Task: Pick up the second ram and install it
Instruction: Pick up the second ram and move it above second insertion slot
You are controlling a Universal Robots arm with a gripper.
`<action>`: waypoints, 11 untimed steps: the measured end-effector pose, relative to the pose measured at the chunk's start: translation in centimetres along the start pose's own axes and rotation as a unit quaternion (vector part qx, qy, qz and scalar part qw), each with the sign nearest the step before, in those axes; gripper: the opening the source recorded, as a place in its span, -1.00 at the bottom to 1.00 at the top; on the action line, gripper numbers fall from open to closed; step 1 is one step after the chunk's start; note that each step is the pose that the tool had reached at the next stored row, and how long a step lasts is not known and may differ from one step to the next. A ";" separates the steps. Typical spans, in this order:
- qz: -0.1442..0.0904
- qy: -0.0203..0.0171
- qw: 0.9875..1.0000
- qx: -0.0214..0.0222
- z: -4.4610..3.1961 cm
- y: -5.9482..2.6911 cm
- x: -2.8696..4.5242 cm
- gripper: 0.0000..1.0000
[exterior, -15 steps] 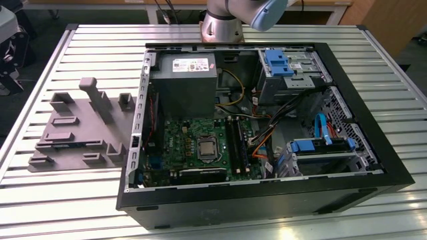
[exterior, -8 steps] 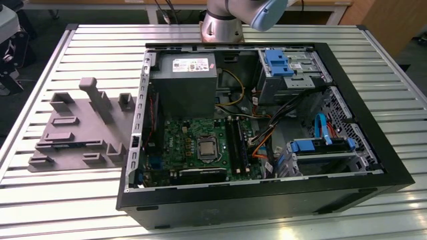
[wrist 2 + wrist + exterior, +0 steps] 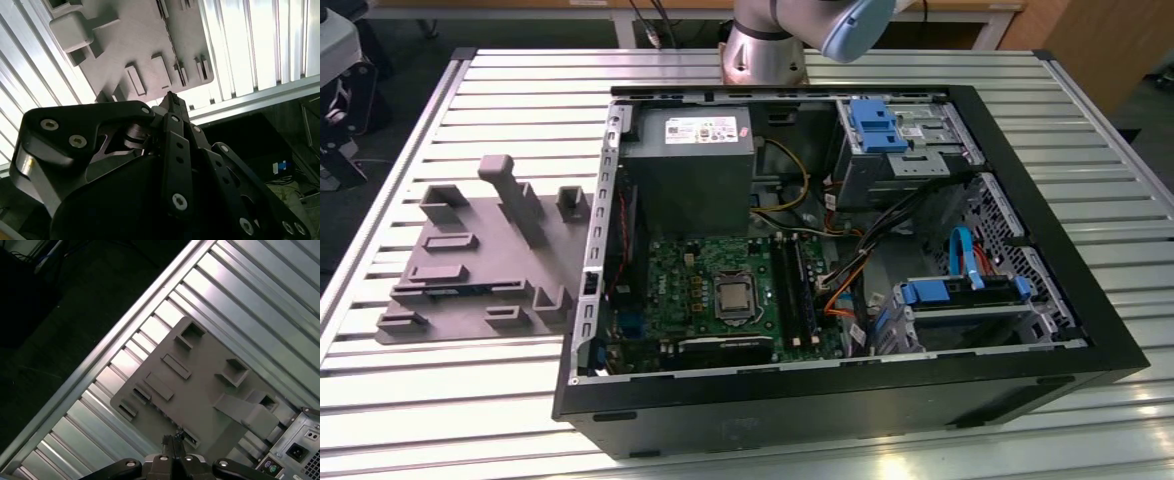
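Observation:
My gripper (image 3: 172, 441) hangs high above the grey fixture tray (image 3: 200, 385) with its fingertips pressed together and nothing between them; the second wrist view shows the same shut tips (image 3: 170, 98) over the tray (image 3: 130, 35). The tray (image 3: 480, 260) lies on the table at the exterior view's left, beside the open computer case (image 3: 854, 410). A thin dark strip (image 3: 460, 290) sits edge-on in one tray slot; I cannot tell whether it is the second ram. Inside the case lies the green motherboard (image 3: 700, 275) with its long black memory slots (image 3: 790, 285).
The case holds a grey power supply (image 3: 687, 165), blue-latched drive bays (image 3: 881, 125) and loose cables (image 3: 847, 285). A tall post (image 3: 514, 195) rises from the tray. The arm's base (image 3: 761, 50) stands at the far edge of the slatted metal table (image 3: 454, 420).

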State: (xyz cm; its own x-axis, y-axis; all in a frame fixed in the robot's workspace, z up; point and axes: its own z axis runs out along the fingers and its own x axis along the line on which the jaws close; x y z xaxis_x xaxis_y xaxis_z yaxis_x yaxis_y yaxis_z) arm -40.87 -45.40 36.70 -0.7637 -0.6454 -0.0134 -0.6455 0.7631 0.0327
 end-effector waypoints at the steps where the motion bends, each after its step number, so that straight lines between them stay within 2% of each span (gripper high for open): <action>1: -0.001 0.000 1.000 0.000 0.00 0.00 0.00 -0.79; 11: -0.013 0.000 1.000 0.000 0.00 0.00 0.00 -0.79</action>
State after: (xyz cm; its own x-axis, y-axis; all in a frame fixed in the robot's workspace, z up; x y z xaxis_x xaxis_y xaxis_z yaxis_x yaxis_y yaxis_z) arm -40.87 -45.40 36.70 -0.7466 -0.6651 -0.0135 -0.6652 0.7460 0.0327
